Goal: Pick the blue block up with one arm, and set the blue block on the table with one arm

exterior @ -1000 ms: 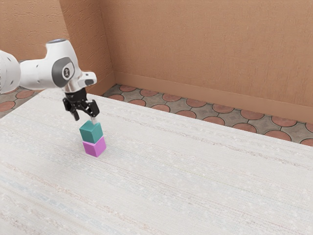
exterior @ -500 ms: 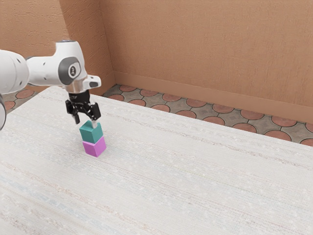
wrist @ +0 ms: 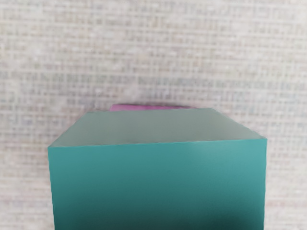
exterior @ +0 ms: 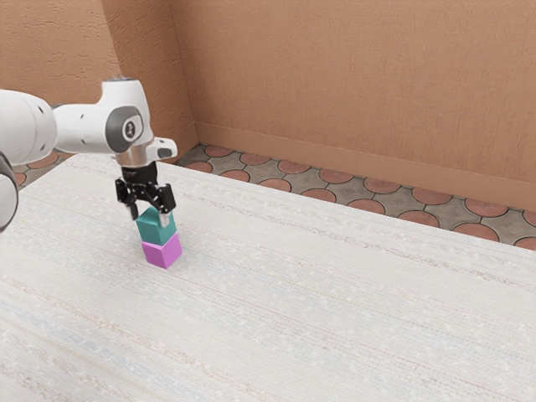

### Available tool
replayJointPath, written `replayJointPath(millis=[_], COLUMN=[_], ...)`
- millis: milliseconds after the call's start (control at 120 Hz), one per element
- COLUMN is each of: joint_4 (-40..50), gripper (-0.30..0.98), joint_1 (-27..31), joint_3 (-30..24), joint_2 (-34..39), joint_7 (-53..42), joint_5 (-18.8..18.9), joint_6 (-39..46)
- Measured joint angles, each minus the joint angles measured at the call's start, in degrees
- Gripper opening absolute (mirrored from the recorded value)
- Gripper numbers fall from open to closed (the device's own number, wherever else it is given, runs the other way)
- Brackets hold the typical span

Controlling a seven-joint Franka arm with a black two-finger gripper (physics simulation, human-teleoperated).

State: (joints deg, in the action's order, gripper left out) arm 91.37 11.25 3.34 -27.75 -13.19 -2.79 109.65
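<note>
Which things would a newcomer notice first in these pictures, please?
Most likely the bright teal block, stacked on a pink block on the pale table. Just after, the black tool, its fingers apart at the teal block's top, on the white arm that enters from the exterior view's left.

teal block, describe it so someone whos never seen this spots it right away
On the pale streaked table, toward the exterior view's left, stands a two-block stack. The smooth teal cube is its upper block; the bright magenta cube is beneath.
</note>
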Motion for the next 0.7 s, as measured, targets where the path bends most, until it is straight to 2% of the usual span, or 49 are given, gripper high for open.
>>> replayJointPath(millis=[350,700], joint_4=[3.6,4.6], gripper=[0.69,0.69], joint_1=[0.3,0.4], joint_3=[0.0,0.1], joint_2=[0.2,0.2], joint_7=[1.1,1.8], joint_5=[-0.8,-1.6], joint_6=[8.2,11.0])
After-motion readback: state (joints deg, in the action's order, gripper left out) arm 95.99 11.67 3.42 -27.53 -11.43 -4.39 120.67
